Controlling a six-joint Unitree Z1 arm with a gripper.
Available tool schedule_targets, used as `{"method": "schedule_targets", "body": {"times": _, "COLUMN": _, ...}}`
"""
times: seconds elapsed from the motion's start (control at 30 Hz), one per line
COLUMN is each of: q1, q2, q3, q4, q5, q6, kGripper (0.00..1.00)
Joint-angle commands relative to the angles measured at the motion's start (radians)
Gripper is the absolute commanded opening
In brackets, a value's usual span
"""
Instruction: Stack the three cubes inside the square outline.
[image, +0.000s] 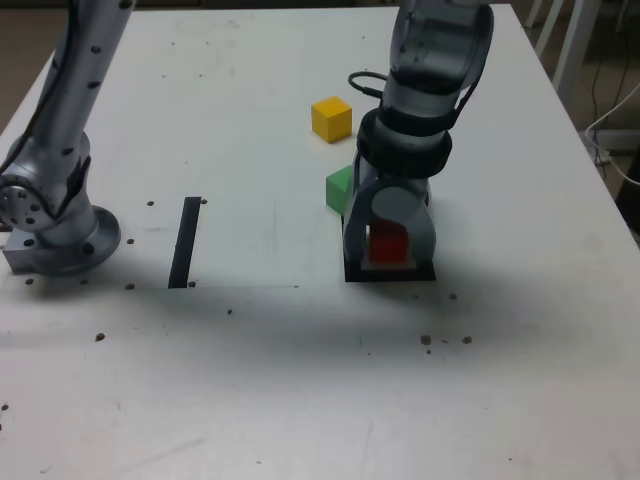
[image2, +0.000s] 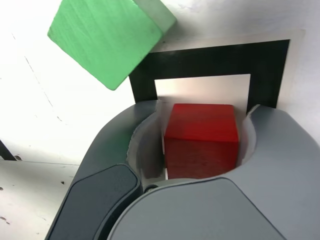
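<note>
Your pincer (image2: 200, 145) stands slightly parted around the red cube (image2: 201, 140), set in the square outline (image2: 210, 62) as the stack's base.

The white bench (image: 250, 380) carries the arm's round base (image: 60, 240) at the exterior view's left, a straight black tape strip (image: 185, 242) beside it, a yellow cube (image: 332, 119) farther back, a green cube (image: 340, 188), and the black square outline (image: 390, 272) with a red cube (image: 388, 245) inside.
</note>
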Motion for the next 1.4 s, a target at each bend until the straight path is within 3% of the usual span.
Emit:
{"method": "schedule_targets", "body": {"times": 0.0, "q1": 0.005, "q2": 0.001, "q3": 0.005, "q4": -0.003, "q5": -0.002, "q6": 0.002, "kGripper": 0.97}}
{"method": "schedule_targets", "body": {"times": 0.2, "q1": 0.009, "q2": -0.029, "q3": 0.011, "q4": 0.001, "q5": 0.016, "q6": 0.002, "kGripper": 0.98}}
{"method": "schedule_targets", "body": {"times": 0.5, "q1": 0.036, "q2": -0.156, "q3": 0.002, "q4": 0.091, "q5": 0.113, "q6": -0.022, "kGripper": 0.99}}
{"method": "schedule_targets", "body": {"times": 0.67, "q1": 0.097, "q2": -0.203, "q3": 0.002, "q4": 0.140, "q5": 0.146, "q6": -0.006, "kGripper": 0.99}}
{"method": "schedule_targets", "body": {"times": 1.07, "q1": 0.352, "q2": -0.207, "q3": -0.009, "q4": 0.152, "q5": 0.146, "q6": 0.130, "kGripper": 0.99}}
{"method": "schedule_targets", "body": {"times": 1.37, "q1": 0.512, "q2": -0.162, "q3": -0.039, "q4": 0.157, "q5": 0.137, "q6": 0.152, "kGripper": 0.99}}
